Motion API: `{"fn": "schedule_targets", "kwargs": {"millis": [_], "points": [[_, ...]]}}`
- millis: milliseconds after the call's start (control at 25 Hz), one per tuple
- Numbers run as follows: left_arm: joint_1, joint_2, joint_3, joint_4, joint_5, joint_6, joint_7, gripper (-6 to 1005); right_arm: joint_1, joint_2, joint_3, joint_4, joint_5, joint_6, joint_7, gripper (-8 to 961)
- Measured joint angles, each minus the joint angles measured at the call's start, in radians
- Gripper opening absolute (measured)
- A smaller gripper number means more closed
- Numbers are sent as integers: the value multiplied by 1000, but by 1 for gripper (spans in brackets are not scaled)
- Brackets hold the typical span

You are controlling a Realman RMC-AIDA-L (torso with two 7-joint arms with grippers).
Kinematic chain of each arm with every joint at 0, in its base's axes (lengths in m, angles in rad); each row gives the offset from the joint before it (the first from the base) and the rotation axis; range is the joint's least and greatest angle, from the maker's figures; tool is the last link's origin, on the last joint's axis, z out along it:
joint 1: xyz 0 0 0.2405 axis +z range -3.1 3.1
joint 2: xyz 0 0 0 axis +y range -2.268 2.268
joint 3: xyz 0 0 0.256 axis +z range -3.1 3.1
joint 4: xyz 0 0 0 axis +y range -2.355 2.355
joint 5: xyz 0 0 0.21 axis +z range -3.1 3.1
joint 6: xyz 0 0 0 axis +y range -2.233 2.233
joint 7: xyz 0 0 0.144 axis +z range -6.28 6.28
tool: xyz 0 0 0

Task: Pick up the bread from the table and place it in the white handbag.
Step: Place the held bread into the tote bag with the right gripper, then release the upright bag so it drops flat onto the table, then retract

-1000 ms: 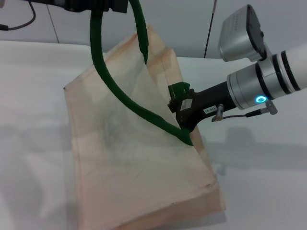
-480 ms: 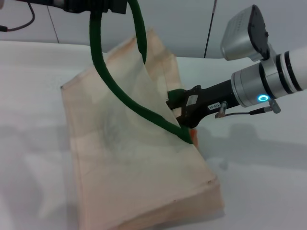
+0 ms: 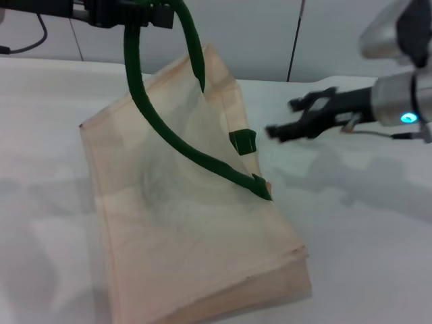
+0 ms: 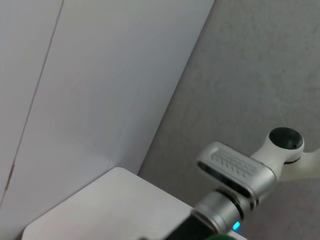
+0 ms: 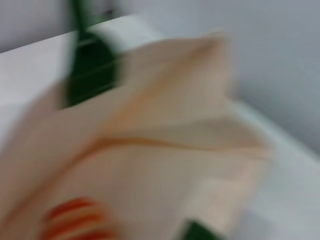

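We see the right gripper (image 3: 278,129) above the worktop (image 3: 364,229), its jaws spread with nothing between them, just beside the mouth edge of the white handbag (image 3: 182,229) and apart from it. The left gripper (image 3: 138,12) is up at the top of the head view, gripping 1 dark green strap handle (image 3: 158,125) and lifting that side of the bag so the mouth stands open toward the right jaws; its jaws look pressed on the strap. The bread (image 5: 75,220) shows only in the right wrist view, orange and pale stripes lying inside the bag, past the cloth lip, ahead of the right jaws. A 2nd green handle stub (image 3: 243,142) sits at the bag edge, between the bag and the right jaws.
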Motion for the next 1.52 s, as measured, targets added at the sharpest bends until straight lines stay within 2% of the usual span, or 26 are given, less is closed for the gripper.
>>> {"fn": "schedule_targets", "kwargs": {"millis": [160, 200, 560, 880, 1080, 1200, 1520], "points": [[2, -2, 0, 0, -2, -7, 0, 163, -46, 4, 89, -45, 1, -95, 11, 891], [2, -3, 0, 0, -2, -13, 0, 163, -57, 4, 153, -45, 2, -129, 6, 891], [2, -17, -1, 0, -4, -40, -16, 165, -90, 4, 316, -41, 4, -137, -40, 891], [2, -29, 0, 0, -4, -76, -7, 167, -115, 6, 329, -36, 63, -133, -71, 891], [2, -29, 0, 0, 0, -77, -5, 404, -125, 5, 328, -34, 91, -123, -87, 891], [2, -28, 0, -1, 3, -77, -7, 649, -126, 4, 330, -35, 93, -123, -88, 891], [-7, -16, 2, -5, 70, -113, -84, 807, -126, 4, 331, -35, 93, -127, -88, 891]]}}
